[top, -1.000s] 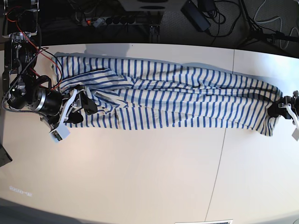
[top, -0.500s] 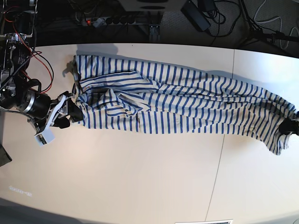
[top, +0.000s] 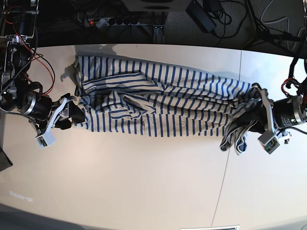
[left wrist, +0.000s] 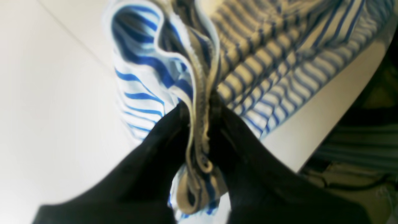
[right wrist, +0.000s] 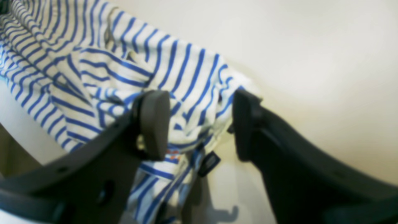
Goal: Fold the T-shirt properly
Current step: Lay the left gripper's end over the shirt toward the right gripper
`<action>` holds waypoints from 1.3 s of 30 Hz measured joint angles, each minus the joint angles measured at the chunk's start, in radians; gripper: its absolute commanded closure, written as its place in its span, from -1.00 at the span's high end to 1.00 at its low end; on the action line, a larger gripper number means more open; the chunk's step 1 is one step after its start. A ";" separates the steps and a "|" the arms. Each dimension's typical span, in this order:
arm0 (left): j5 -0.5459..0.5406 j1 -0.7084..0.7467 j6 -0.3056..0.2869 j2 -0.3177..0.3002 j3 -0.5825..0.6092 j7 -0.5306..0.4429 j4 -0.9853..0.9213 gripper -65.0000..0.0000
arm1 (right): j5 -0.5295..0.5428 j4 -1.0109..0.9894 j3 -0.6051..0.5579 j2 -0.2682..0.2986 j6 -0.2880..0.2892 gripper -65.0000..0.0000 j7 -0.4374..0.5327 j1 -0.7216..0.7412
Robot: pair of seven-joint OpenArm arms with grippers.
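Observation:
The T-shirt (top: 163, 108), white with thin blue stripes, lies stretched in a long rumpled band across the white table (top: 144, 182). My left gripper (top: 259, 118) is at the band's right end in the base view. In the left wrist view this gripper (left wrist: 200, 112) is shut on a bunched edge of the T-shirt (left wrist: 174, 62). My right gripper (top: 73, 113) is at the band's left end. The right wrist view shows it (right wrist: 200, 124) open, its fingers (right wrist: 154, 124) straddling a corner of the T-shirt (right wrist: 124, 71) with a small dark tag (right wrist: 210, 163) and an orange mark (right wrist: 172, 152).
Beyond the table's far edge are a power strip (top: 120, 20), a black adapter (top: 201, 14) and cables on a dark floor. A thin seam (top: 225, 167) crosses the table on the right. Red wires (top: 41, 62) hang by the right arm's base.
My left gripper has come inward from the right edge with the shirt's end, so the cloth there has slackened and bunched. My right gripper has stayed at the shirt's left end.

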 measured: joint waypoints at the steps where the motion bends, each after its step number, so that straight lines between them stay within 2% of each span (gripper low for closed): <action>1: 0.016 -0.001 0.000 0.023 0.003 0.000 0.000 -1.00 | -0.003 -0.012 0.000 0.000 0.000 -0.05 0.002 0.000; 5: 0.082 -0.001 0.000 0.103 0.070 -0.018 -0.001 -1.00 | -0.002 -0.035 0.000 0.000 0.000 -0.05 0.002 0.001; 13: 0.283 -0.002 0.000 0.243 0.253 -0.086 -0.018 -1.00 | -0.002 -0.047 0.000 0.000 0.000 -0.05 0.006 0.005; 18: 0.301 -0.002 0.000 0.314 0.301 -0.092 -0.091 -1.00 | -0.002 -0.047 0.000 0.000 0.000 -0.05 0.005 0.006; 19: 0.303 -0.002 0.000 0.324 0.303 -0.091 -0.106 -0.94 | -0.002 -0.047 0.000 0.000 0.000 -0.05 0.005 0.005; 22: 0.302 -0.002 0.000 0.347 0.303 -0.090 -0.125 -0.20 | 0.002 -0.047 0.000 0.000 0.000 -0.05 0.005 0.005; 23: 0.299 -0.002 0.001 0.355 0.303 -0.093 -0.126 -0.05 | 0.004 -0.047 0.000 0.000 0.000 -0.05 0.005 0.005; 24: 0.297 -0.002 0.000 0.360 0.303 -0.094 -0.126 0.01 | 0.004 -0.047 0.000 0.000 0.000 -0.05 0.005 0.005; 32: 0.251 -0.011 0.000 0.408 0.305 -0.097 -0.126 0.00 | 0.027 -0.047 0.000 0.000 0.000 -0.05 0.005 0.006; 37: 0.251 -0.032 0.001 0.384 0.304 -0.100 -0.126 -0.02 | 0.055 -0.039 0.000 0.000 0.000 -0.05 0.003 0.037; 38: 0.256 -0.031 0.001 0.379 0.301 -0.096 -0.127 -0.07 | 0.064 -0.039 0.000 0.000 0.000 -0.15 0.003 0.050; 39: 0.255 -0.030 0.000 0.375 0.298 -0.095 -0.127 -0.17 | 0.071 -0.038 0.000 -0.001 0.000 -0.38 0.005 0.068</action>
